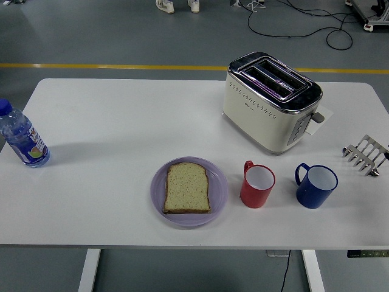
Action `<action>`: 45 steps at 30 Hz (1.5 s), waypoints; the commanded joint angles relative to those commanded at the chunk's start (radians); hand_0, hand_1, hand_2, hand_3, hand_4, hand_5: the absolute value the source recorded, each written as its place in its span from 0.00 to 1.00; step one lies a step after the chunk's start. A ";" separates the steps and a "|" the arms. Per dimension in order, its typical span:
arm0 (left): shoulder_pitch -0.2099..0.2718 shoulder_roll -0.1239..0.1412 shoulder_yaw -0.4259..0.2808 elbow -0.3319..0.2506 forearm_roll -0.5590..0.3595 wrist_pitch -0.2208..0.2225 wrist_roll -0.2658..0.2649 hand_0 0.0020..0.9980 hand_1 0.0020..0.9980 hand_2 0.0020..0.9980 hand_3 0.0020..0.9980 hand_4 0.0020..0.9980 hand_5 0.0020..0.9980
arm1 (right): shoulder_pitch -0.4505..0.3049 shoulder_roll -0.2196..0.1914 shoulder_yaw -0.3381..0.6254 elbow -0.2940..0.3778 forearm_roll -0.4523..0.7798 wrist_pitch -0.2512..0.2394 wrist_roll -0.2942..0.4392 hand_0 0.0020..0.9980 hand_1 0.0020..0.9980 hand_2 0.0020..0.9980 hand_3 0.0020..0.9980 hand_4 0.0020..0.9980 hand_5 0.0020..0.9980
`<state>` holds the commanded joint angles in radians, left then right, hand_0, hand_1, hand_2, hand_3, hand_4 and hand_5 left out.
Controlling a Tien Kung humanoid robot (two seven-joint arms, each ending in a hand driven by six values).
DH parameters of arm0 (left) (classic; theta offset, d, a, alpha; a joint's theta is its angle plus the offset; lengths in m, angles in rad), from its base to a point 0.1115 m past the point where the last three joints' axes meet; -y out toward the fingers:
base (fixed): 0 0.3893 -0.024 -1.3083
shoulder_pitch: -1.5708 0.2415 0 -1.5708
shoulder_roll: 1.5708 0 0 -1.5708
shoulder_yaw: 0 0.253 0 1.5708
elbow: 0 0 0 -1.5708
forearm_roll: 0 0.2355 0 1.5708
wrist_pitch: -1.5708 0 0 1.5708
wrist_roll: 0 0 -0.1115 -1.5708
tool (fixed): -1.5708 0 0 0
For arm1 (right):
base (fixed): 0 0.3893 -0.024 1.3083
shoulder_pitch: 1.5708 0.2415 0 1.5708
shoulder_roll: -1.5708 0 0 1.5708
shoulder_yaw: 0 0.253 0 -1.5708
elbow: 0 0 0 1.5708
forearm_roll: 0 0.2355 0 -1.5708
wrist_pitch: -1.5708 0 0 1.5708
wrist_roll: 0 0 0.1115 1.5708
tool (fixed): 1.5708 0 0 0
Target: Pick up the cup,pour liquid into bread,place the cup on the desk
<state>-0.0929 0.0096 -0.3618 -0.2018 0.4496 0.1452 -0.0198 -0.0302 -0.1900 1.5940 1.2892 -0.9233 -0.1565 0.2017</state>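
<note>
From the head view, only the tips of the robot's right gripper show over the desk's right edge, so I cannot tell how the fingers stand. A slice of bread [188,188] lies flat on a lilac plate [157,193] near the desk's near edge, at its middle, laid open for pouring. Just beside the plate, toward the right, stands a red cup [258,185], upright, handle toward the far left; a blue cup [316,185] stands near it, further right. Which cup is meant I cannot say; the red looks handier. A cream toaster [270,102] sits behind the cups, a metal rack [365,155] at the right edge, a water bottle [22,136] at the left edge. Nothing blocks the way.
</note>
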 joint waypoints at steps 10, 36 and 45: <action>0.002 -0.001 0.004 0.000 -0.002 0.000 0.000 0.65 0.60 0.59 0.53 0.29 0.75 | -0.074 -0.025 -0.095 0.042 -0.225 -0.063 0.062 0.94 0.90 0.97 1.00 1.00 0.16; 0.029 -0.001 0.001 -0.001 -0.003 -0.002 0.002 0.65 0.60 0.59 0.52 0.29 0.75 | -0.135 -0.034 -0.311 0.008 -0.220 -0.098 0.095 0.95 0.90 0.97 1.00 1.00 0.14; 0.026 -0.003 0.005 -0.001 -0.005 -0.003 0.002 0.65 0.60 0.59 0.52 0.29 0.75 | -0.052 -0.012 -0.345 -0.070 -0.219 -0.126 0.109 0.95 0.90 0.97 1.00 1.00 0.13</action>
<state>-0.0669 0.0066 -0.3564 -0.2025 0.4448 0.1426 -0.0180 -0.0818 -0.2017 1.2493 1.2187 -1.1419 -0.2824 0.3108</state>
